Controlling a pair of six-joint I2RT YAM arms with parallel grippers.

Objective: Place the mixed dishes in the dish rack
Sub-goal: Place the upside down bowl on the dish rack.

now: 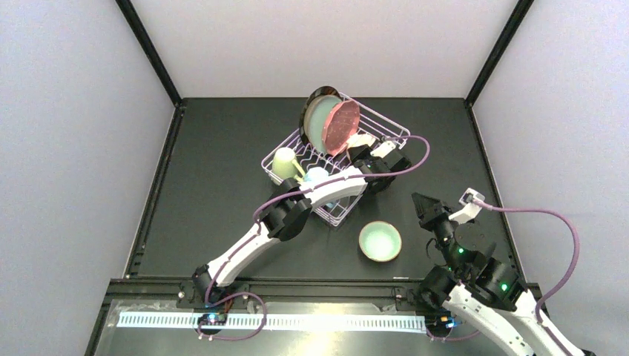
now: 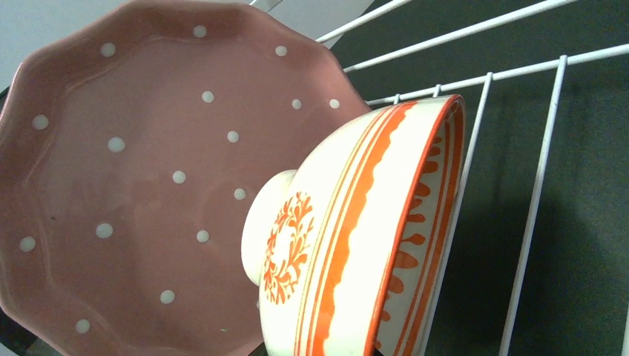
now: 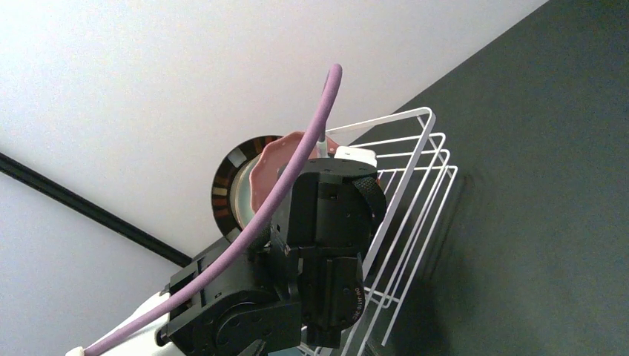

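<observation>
Crockery stands in the white wire dish rack (image 1: 386,122) at the middle of the dark bench (image 1: 215,178). At the rack's left end a cream mug (image 1: 285,162) sits beside a blue mug (image 1: 317,176). Further along, three plates stand on edge at the far side, packed close: the cream plate with dark striped rim (image 1: 313,106) at the back, the teal flower plate (image 1: 321,127) in front of it, and the pink dotted scalloped plate (image 1: 343,124) nearest the camera. The cream bowl (image 2: 371,237) with orange-red patterning is tipped on its side inside the rack, its foot against the pink plate's face and its rim against the wires. The left tool (image 1: 362,156) reaches over the rack right beside this bowl; I cannot tell whether its fingers are apart or together. The mint bowl (image 1: 380,241) sits upright on the bench, just outside the rack's near corner. At the right the right tool (image 1: 426,208) hangs above the bench, apart and empty.
</observation>
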